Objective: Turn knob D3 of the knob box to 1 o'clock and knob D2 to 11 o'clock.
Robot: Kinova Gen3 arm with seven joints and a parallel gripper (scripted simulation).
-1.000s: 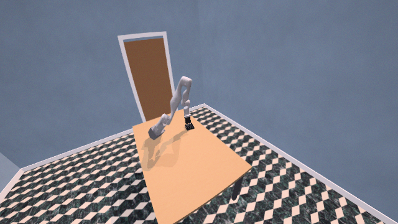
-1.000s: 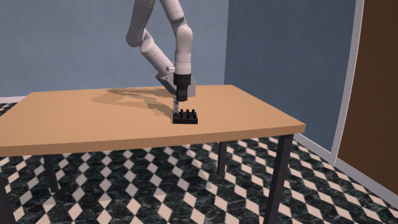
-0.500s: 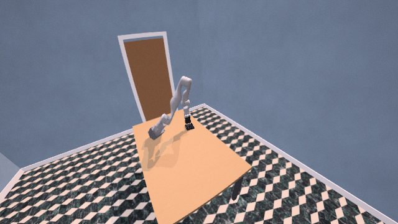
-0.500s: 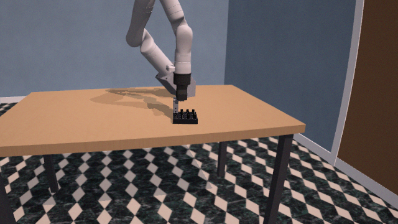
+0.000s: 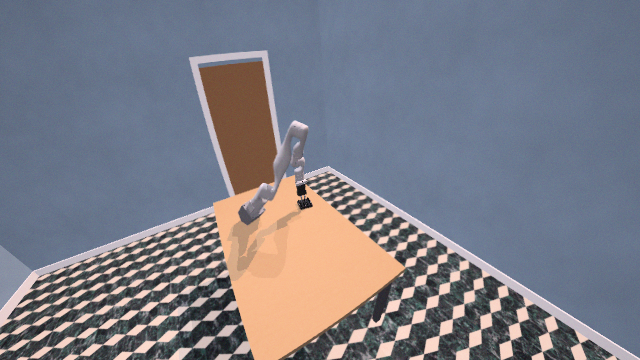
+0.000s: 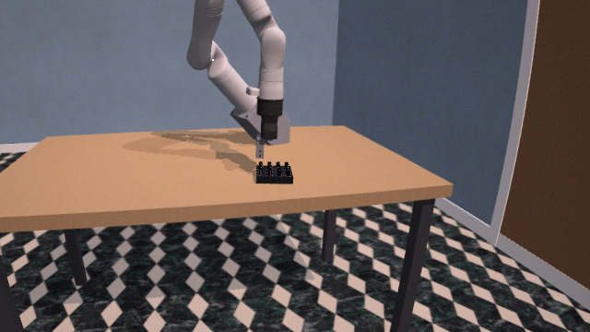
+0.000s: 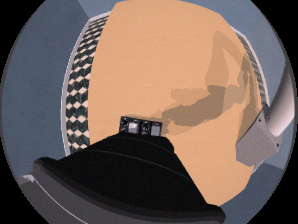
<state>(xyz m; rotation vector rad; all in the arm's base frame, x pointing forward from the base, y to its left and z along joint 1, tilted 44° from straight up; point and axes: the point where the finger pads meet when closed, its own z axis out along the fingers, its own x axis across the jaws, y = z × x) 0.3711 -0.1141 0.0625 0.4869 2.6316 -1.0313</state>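
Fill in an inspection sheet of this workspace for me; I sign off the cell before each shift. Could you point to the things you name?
Surface: light wooden rectangular table (image 5: 310,270) (image 6: 184,184) (image 7: 150,65), dark legs; arm's shadow across it.
Job's things: black box with rows of upright black knobs (image 5: 304,204) (image 6: 274,180), standing on the table; knob directions too small to read.
Clutter: nothing seen.
Gripper: black two-finger gripper with grey metal fingers (image 5: 303,198) (image 6: 260,157), above the box, partly open, nothing held.
Cables: nothing seen.
Surroundings: blue-grey walls, brown door in white frame, dark-and-cream diamond-patterned floor.

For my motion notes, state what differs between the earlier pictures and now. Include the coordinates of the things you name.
The gripper (image 5: 302,199) (image 6: 260,158) has risen from down among the knobs to just above the knob box (image 5: 304,204) (image 6: 275,179), its fingers now clear. The box sits in the same place; the arm's base (image 5: 251,214) (image 6: 283,131) (image 7: 255,142) hasn't moved.
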